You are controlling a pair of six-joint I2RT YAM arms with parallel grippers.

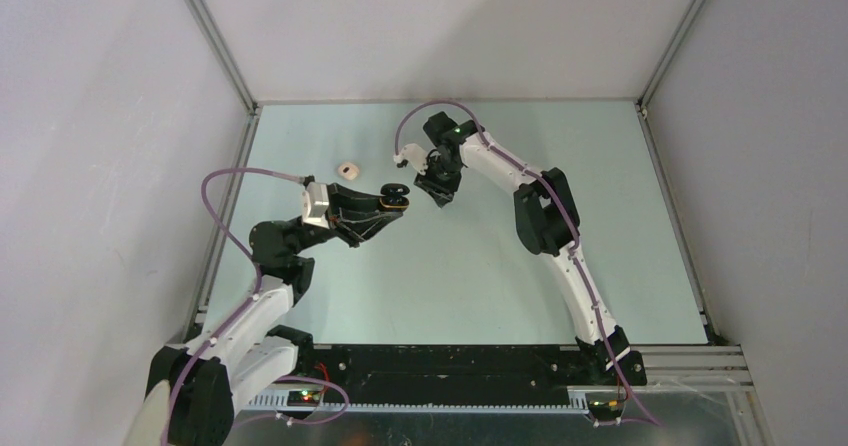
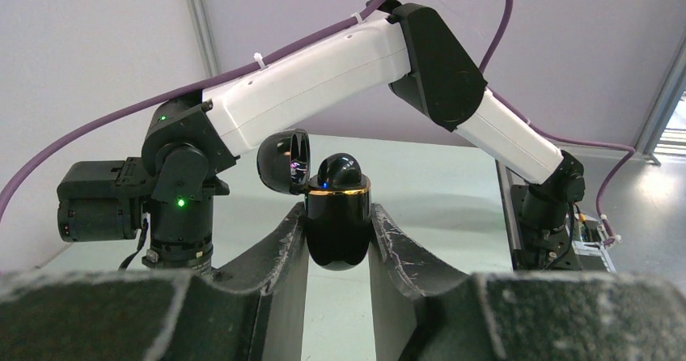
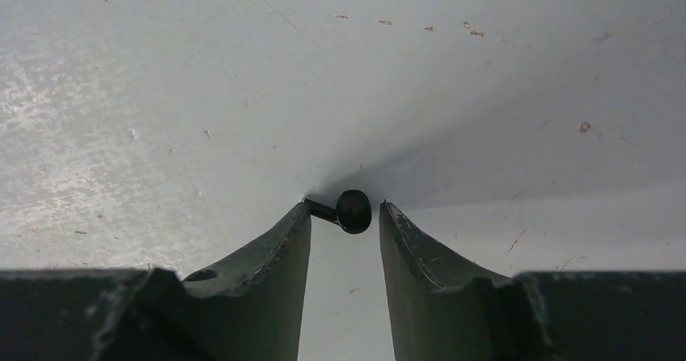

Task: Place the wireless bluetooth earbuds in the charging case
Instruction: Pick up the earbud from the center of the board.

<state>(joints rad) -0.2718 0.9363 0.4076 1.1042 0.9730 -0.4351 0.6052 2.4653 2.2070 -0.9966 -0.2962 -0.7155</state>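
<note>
The pale green table [image 1: 480, 286] is closed in by grey walls [image 1: 100, 166] on three sides. The left arm [image 1: 270, 266] reaches in from the near left corner. The right arm [image 1: 540, 211] bends in from the near right, and a purple cable [image 1: 240, 171] loops along each. The two wrists meet near the middle of the far half, close together but apart. The left gripper [image 1: 393, 204] is clamped tight on the black case [image 2: 338, 239], one finger on each side of its lower body, and holds it upright above the table. The lid [image 2: 283, 163] is hinged back to the left. A black earbud [image 2: 340, 168] sits in the case, its rounded top above the gold rim. From the left wrist camera, the right arm fills the view behind the case. The right gripper [image 3: 344, 207] points down at the table with its jaws partly open around a second black earbud [image 3: 353, 211]. The stem tip touches one finger and the round head stands just clear of the other. A small cream-white case [image 1: 347, 170] lies alone on the table, beyond the left gripper, well clear of both arms
</note>
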